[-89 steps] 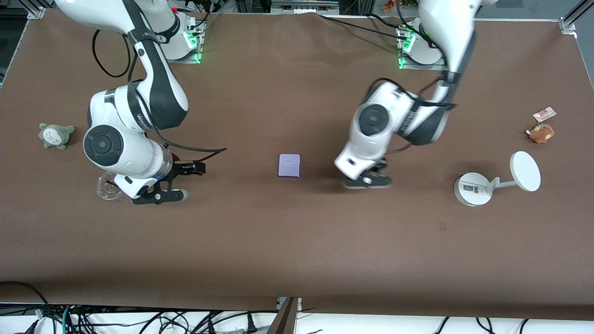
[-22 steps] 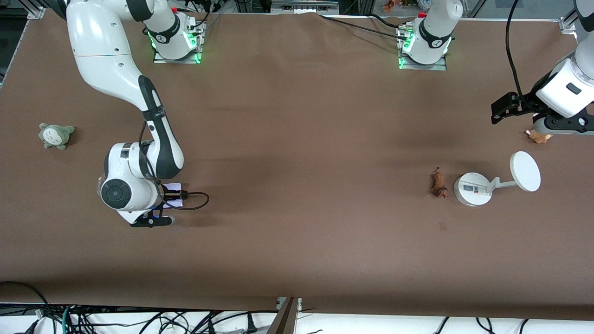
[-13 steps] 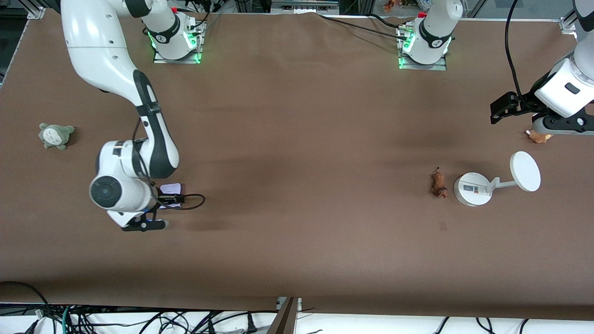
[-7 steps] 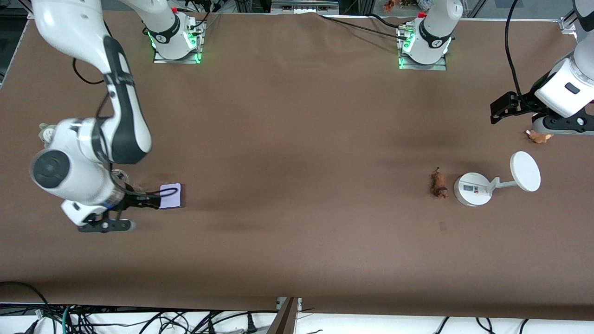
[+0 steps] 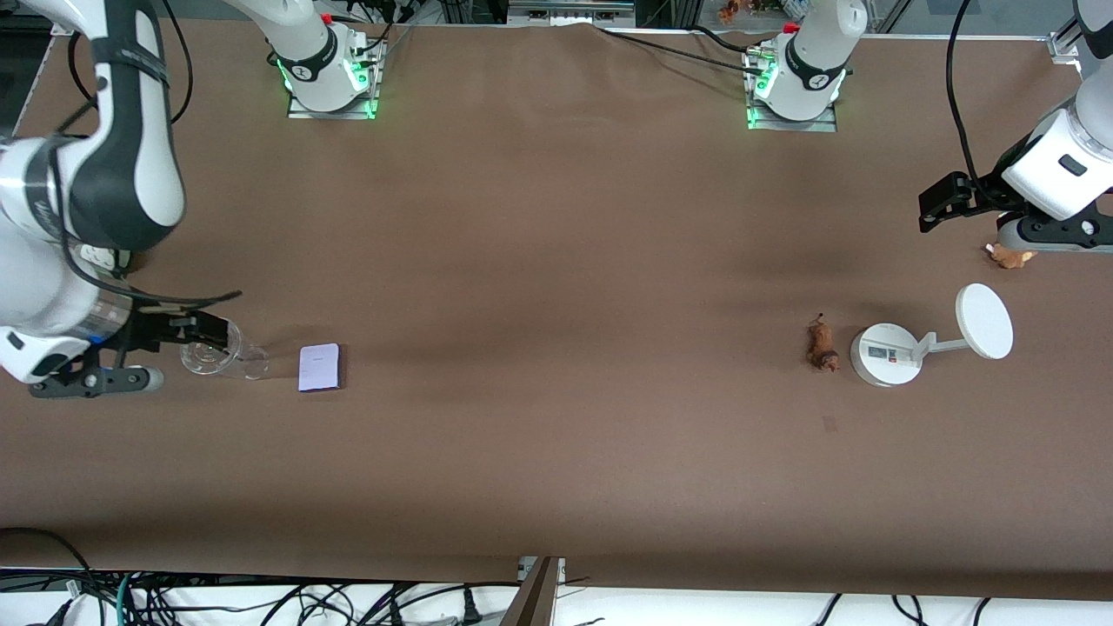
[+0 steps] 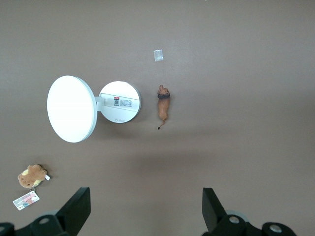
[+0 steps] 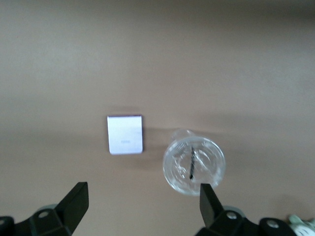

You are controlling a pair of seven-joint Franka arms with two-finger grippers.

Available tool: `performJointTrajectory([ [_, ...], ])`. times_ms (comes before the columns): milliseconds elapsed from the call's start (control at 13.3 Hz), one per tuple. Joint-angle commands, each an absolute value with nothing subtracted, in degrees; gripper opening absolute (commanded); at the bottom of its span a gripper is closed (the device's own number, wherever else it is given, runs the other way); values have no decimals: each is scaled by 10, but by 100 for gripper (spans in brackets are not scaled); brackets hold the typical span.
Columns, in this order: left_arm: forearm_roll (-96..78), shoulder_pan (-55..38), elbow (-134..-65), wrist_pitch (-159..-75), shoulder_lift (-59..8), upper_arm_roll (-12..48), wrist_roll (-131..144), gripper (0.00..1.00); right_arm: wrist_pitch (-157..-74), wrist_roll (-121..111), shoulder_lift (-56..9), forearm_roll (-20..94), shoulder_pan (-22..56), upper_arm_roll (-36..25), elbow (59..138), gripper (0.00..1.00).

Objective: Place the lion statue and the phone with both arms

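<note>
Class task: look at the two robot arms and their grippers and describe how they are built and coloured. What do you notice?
Both arms have glossy white rounded shells with black bands at the joints and loose black cables. Their bases glow green. The right gripper and left gripper are black, each with two flat, wedge-shaped fingers, and a black camera block sits by each wrist.

Lion statue (image 5: 821, 346) – tiny, brown, apparently on side; phone (image 5: 319, 367) – pale lavender slab, flat on table.

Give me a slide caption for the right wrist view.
Open right gripper above the table, with the phone lying flat beside a clear glass.
</note>
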State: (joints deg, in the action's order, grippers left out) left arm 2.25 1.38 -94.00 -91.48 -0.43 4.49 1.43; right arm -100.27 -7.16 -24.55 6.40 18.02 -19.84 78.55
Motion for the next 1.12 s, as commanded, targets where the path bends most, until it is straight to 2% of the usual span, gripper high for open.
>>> performJointTrajectory([
  [0,21,18,-939,-907,4,47,3,100,-965,-73,-198,58,162,-184,794,100],
  [225,21,18,-939,-906,4,47,3,100,-957,-73,-114,57,93,-105,858,100],
  [525,21,18,-939,-907,4,47,4,100,-926,-78,-39,41,40,-43,923,100],
  [750,21,18,-939,-906,4,47,4,100,-885,-77,-23,29,29,-39,917,100],
  [1050,21,17,-939,-906,4,48,4,100,-860,-79,-43,3,30,-41,877,100],
])
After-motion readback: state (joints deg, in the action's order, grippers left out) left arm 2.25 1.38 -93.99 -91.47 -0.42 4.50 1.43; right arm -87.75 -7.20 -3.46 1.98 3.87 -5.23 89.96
